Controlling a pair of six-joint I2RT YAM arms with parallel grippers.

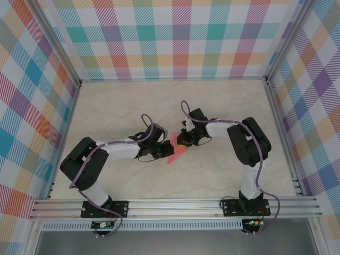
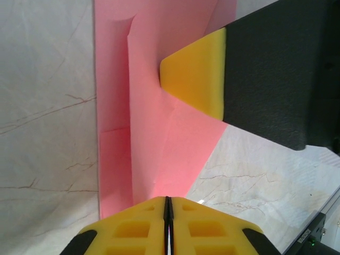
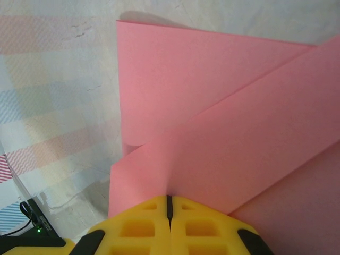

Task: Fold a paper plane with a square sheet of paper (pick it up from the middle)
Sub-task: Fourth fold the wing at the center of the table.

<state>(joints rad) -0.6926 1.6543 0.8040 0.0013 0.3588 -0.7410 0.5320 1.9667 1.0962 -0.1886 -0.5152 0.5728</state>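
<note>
Between closed left claw and closed right claw, sheet points diagonally near-left.

Pink paper, creased, folded triangular, flat

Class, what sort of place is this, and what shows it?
Probably a lab robot cell: checked panel walls, an aluminium frame rail, and a left arm and right arm bolted to it.

A short line of white lettering stands on a black plastic housing in the left wrist view. It is too small to read.
</note>
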